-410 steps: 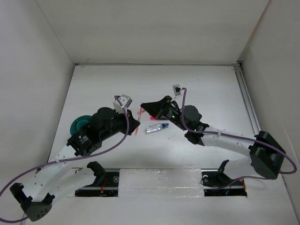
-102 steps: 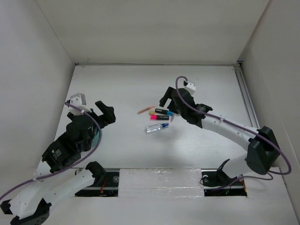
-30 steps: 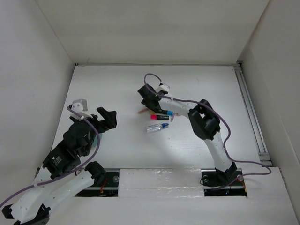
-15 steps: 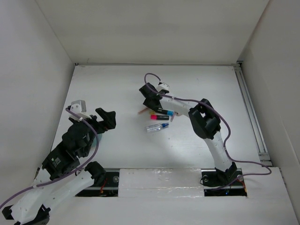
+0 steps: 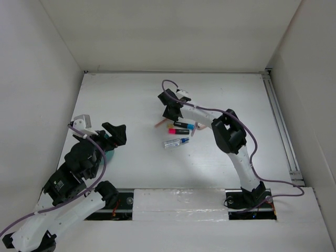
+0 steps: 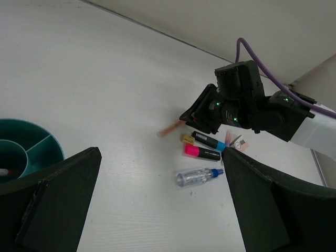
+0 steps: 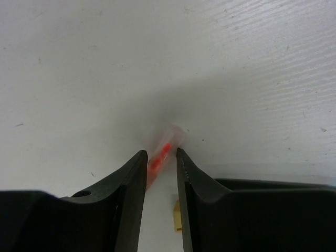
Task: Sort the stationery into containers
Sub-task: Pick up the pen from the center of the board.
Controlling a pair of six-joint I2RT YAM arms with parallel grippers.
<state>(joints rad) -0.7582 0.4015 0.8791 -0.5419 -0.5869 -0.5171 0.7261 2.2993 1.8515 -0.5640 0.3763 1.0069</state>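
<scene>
A thin orange pencil (image 7: pixel 165 147) lies on the white table, and my right gripper (image 7: pixel 160 152) is closing on it, one finger on each side. From above, the right gripper (image 5: pixel 167 113) sits at the far end of the orange pencil (image 5: pixel 159 125). Just right of it lie a black marker with a yellow end (image 5: pixel 181 125), a pink-ended marker (image 5: pixel 178 132), a clear blue-capped bottle (image 5: pixel 176 143) and a pinkish eraser (image 5: pixel 200 125). My left gripper (image 6: pixel 160 151) is open and holds nothing. It hovers over the teal cup (image 6: pixel 37 149), which my left arm mostly hides in the top view.
The teal cup has inner dividers, and a small red-and-white tip (image 6: pixel 3 171) shows in one section. White walls close in the table on the left, back and right. A metal rail (image 5: pixel 278 113) runs along the right edge.
The right jaws have narrowed around the orange pencil. My left arm has drifted slightly left and toward the near edge, its gripper now open.
</scene>
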